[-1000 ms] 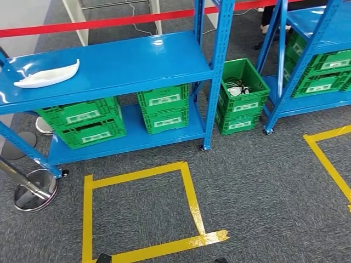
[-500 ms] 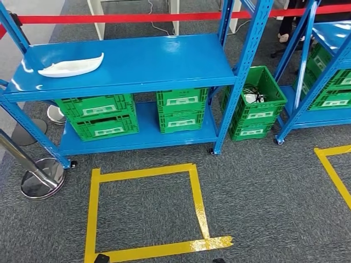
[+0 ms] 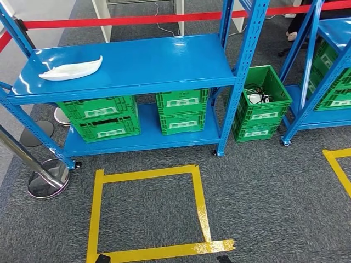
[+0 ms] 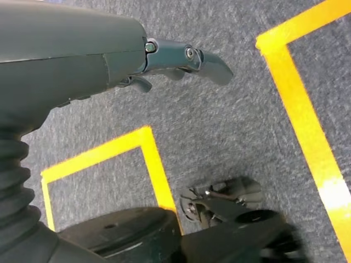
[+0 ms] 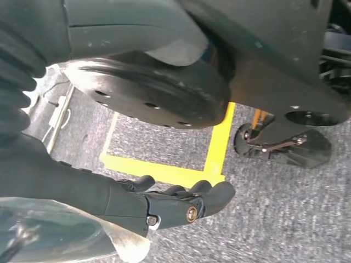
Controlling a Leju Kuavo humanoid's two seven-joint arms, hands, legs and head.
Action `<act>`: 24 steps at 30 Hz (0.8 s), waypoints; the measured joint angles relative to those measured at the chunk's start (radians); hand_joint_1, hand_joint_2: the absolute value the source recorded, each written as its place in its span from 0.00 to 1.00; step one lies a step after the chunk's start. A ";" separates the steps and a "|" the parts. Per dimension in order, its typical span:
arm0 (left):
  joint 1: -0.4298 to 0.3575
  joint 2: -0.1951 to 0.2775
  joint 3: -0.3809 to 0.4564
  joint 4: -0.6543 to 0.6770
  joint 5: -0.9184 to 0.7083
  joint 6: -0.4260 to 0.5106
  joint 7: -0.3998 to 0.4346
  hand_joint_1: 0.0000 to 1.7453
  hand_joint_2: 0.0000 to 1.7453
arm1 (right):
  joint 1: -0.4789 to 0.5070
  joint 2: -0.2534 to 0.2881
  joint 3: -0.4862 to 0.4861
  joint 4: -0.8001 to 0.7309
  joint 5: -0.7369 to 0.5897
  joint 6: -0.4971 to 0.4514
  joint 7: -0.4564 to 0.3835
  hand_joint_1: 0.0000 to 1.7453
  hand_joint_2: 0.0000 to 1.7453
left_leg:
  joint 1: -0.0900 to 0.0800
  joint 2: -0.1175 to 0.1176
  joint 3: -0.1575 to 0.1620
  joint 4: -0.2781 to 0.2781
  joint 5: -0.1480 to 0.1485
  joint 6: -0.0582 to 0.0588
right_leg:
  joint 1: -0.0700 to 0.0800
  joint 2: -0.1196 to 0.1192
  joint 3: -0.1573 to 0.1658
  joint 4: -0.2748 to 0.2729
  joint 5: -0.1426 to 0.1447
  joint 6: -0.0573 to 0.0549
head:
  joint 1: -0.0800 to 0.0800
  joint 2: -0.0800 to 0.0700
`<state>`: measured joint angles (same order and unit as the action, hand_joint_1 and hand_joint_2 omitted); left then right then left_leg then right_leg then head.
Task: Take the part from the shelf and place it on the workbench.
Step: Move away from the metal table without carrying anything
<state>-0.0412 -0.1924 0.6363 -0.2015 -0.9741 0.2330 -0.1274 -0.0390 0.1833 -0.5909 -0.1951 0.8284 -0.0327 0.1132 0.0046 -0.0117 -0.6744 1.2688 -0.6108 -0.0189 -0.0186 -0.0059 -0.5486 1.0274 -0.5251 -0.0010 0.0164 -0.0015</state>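
Nearest, both arms hang at the robot's sides over grey carpet. The left hand [image 4: 182,57] holds nothing, its dark fingers stretched out and lying close together rather than gripping; the right hand [image 5: 182,205] is likewise free of any load, fingers extended side by side. Just ahead on the floor lies a yellow tape square [image 3: 198,203], apparently a standing mark in front of the shelf [image 3: 165,63].

Beyond it, green crates [image 3: 101,118] sit on the lower level of the blue rack, and another green crate [image 3: 259,112] with cables stands on the floor beside it. The part [image 3: 71,69], a long white curved piece, rests on the upper level near its far left end, well apart from both hands.

Judging from this, the risk lies in the approach: stopping off-centre would leave the part a long sideways reach away, and a shallow curved shell could slide off under a poor grip. The chrome stanchion base [image 3: 47,178] at left may also catch a foot.
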 joint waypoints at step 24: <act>0.059 0.095 -0.294 -0.118 0.513 -0.124 0.066 0.00 0.00 | 0.136 -0.077 0.273 -0.072 -0.425 0.003 -0.051 0.00 0.25 | -0.011 0.003 0.110 -0.244 0.115 0.030 | 0.008 0.006 -0.005 0.001 0.000 0.022 | 0.006 0.000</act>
<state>0.0177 -0.0973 0.3421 -0.3200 -0.4614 0.1095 -0.0611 0.0973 0.1059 -0.3183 -0.2666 0.4037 -0.0294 0.0622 -0.0060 -0.0088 -0.5644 1.0252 -0.4961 0.0107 -0.0106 0.0005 -0.5537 1.0284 -0.5252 0.0212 0.0226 -0.0015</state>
